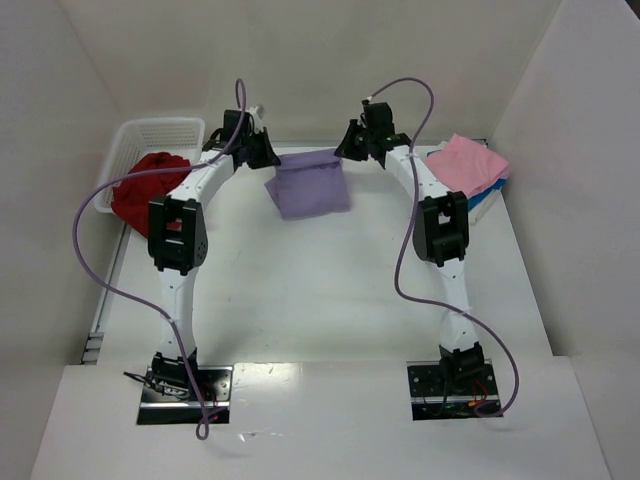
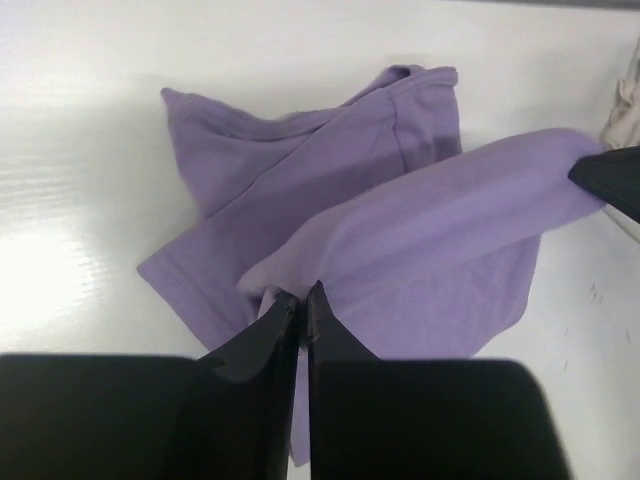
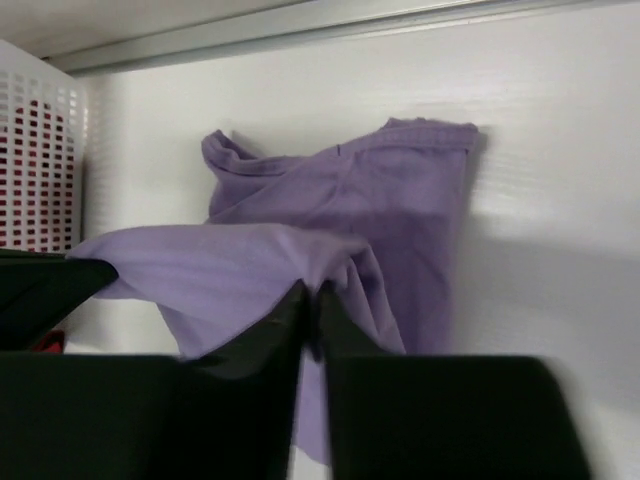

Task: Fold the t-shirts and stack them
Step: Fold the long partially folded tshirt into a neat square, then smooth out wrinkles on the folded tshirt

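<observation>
Left wrist view has the left gripper [image 2: 303,292] pinched shut on the lifted fold edge of the lavender t-shirt [image 2: 330,180]. The right gripper [image 3: 312,290] nips the other end of that edge, its jaws also together. Between them the edge hangs as a sagging band, and the rest lies rumpled on the table [image 1: 330,300] at its far middle. Thin, light and limp, the cloth will likely droop and slide, so corners or hems look the surest holds. A pink t-shirt [image 1: 468,162] lies over a blue t-shirt [image 1: 492,202] at the right. A red t-shirt [image 1: 150,188] sits in the basket [image 1: 160,124].
</observation>
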